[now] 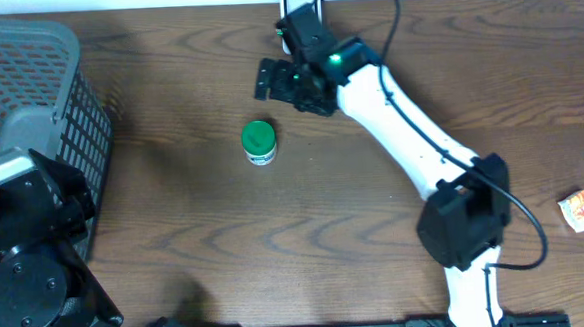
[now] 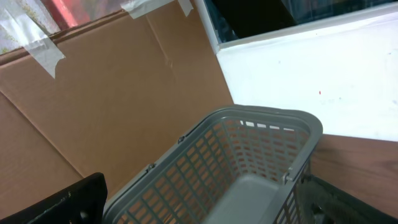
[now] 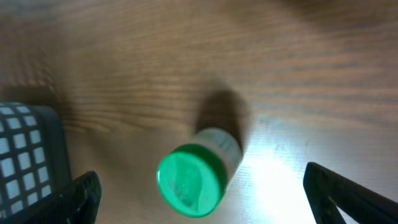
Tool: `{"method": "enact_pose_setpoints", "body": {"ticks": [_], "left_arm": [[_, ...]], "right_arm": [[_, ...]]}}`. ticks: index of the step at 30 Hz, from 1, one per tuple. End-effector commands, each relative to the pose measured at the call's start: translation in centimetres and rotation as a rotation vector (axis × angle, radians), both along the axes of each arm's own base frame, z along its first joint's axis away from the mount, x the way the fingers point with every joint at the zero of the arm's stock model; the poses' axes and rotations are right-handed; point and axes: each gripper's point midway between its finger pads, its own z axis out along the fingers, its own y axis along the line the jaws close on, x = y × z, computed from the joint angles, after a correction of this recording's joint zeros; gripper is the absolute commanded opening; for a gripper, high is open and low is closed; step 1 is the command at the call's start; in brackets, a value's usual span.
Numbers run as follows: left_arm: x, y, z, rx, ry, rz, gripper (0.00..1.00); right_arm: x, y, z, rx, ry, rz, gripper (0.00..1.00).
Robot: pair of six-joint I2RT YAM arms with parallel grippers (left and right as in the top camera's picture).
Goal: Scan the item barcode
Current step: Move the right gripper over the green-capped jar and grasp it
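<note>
Overhead: green-capped bottle [image 1: 259, 142] stands upright, long axis vertical, at 7 o'clock from the right gripper [image 1: 274, 80], the nearer arm.
Left wrist: left gripper [image 2: 202, 208] jaws wide, empty, facing the basket [image 2: 249, 155]; bottle not seen.
Right wrist: jaws wide, empty; bottle sits between them, cap up.

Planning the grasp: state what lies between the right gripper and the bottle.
Nothing: overhead shows only bare table between the right gripper and the bottle.

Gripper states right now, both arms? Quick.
Left gripper: open, empty.
Right gripper: open, empty; bottle not gripped.
</note>
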Motion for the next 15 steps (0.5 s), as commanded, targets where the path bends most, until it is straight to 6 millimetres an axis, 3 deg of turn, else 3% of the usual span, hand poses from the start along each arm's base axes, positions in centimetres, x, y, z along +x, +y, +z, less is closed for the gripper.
{"method": "enact_pose_setpoints", "body": {"ticks": [1,3,9,15], "left_arm": [[-0.3,0.3,0.1,-0.010,-0.013,0.013,0.98],[-0.3,0.3,0.1,-0.010,-0.013,0.013,0.98],[-0.3,0.3,0.1,-0.010,-0.013,0.013,0.98],[-0.3,0.3,0.1,-0.010,-0.013,0.013,0.98]], "right_arm": [[0.5,2.0,2.4,-0.007,-0.045,-0.066,0.99],[0.3,2.6,1.9,-0.019,-0.020,-0.086,0.99],[-0.9,2.5,-2.3,-0.054,0.129,-0.211,0.99],[-1.8,4.4,-4.4,-0.040,0.177,-0.250,0.99]]}}
